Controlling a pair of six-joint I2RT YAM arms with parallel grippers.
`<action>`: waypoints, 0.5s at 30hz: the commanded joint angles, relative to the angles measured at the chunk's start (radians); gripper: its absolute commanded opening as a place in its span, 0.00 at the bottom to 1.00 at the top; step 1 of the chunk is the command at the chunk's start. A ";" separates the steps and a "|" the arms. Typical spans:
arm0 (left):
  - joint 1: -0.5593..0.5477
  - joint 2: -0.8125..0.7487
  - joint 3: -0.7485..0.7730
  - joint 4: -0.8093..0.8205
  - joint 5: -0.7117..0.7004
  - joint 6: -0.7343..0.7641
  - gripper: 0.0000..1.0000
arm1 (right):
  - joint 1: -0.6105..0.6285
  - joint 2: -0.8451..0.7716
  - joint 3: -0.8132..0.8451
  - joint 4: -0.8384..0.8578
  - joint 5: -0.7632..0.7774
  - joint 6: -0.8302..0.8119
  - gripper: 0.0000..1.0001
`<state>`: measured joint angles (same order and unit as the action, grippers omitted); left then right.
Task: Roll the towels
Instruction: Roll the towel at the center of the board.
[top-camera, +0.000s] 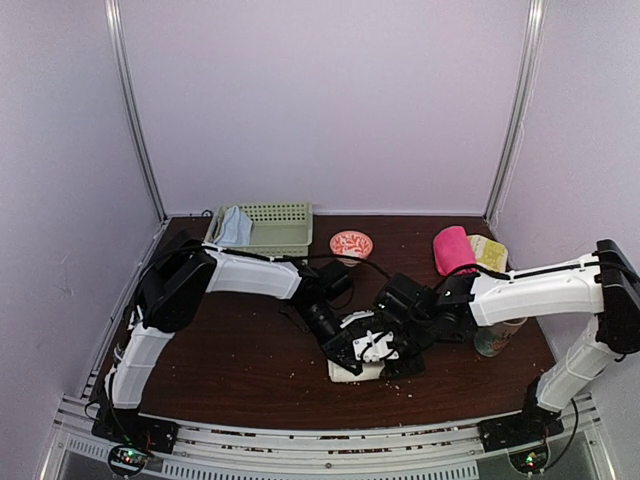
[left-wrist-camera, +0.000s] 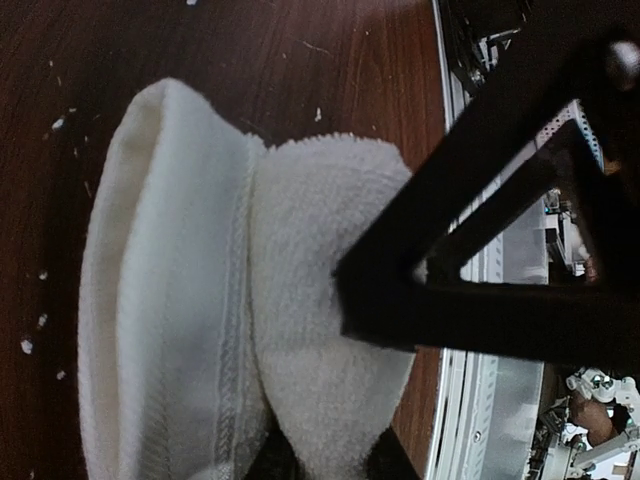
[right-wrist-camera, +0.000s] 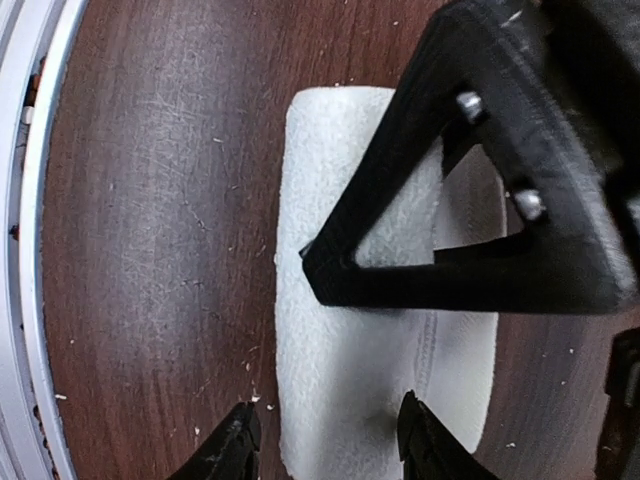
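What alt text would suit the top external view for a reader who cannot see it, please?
The left end effector and right end effector meet over a partly rolled off-white towel near the front of a dark wooden table. A pale blue towel lies in a green basket at the back left.

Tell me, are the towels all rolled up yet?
Not yet. The off-white towel looks partly rolled; the left gripper pinches it while the right gripper stands open over it. The pale blue towel lies unrolled in the green basket.
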<state>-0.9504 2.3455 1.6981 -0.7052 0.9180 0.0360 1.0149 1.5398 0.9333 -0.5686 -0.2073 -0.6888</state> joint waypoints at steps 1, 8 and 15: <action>0.003 0.066 -0.017 -0.063 -0.103 -0.010 0.15 | 0.018 0.055 -0.027 0.125 0.040 0.032 0.47; 0.021 -0.064 -0.113 0.093 -0.255 -0.057 0.34 | 0.001 0.121 -0.008 0.042 -0.076 0.024 0.09; 0.065 -0.359 -0.389 0.395 -0.424 -0.167 0.51 | -0.114 0.195 0.069 -0.107 -0.324 0.017 0.06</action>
<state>-0.9356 2.1174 1.4288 -0.5079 0.6899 -0.0475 0.9489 1.6745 0.9916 -0.5308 -0.3489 -0.6697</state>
